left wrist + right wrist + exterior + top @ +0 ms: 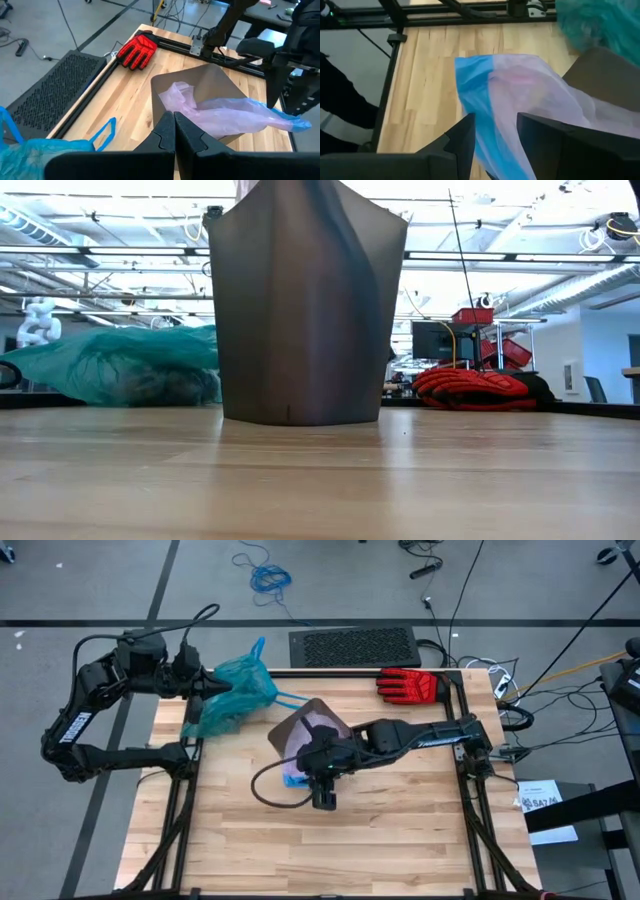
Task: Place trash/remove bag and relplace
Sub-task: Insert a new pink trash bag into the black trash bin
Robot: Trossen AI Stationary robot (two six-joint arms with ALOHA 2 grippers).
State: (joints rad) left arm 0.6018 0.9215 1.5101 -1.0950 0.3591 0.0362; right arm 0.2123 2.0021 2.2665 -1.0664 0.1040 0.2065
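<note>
Teal bag [232, 695], bunched, translucent

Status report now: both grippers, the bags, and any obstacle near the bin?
Left gripper shut, by teal bag at table's far left edge. Right gripper shut on pink bag, draped in bin. Red glove clear of the work.

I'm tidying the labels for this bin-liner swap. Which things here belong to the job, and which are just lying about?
Part of the job:
- teal bag, full, at the table's far left edge by the shut left gripper
- dark bin
- pink bag, draped from the bin, between the right gripper's fingers

Lying about:
- red glove
- black mat on the floor
- blue cable
</note>
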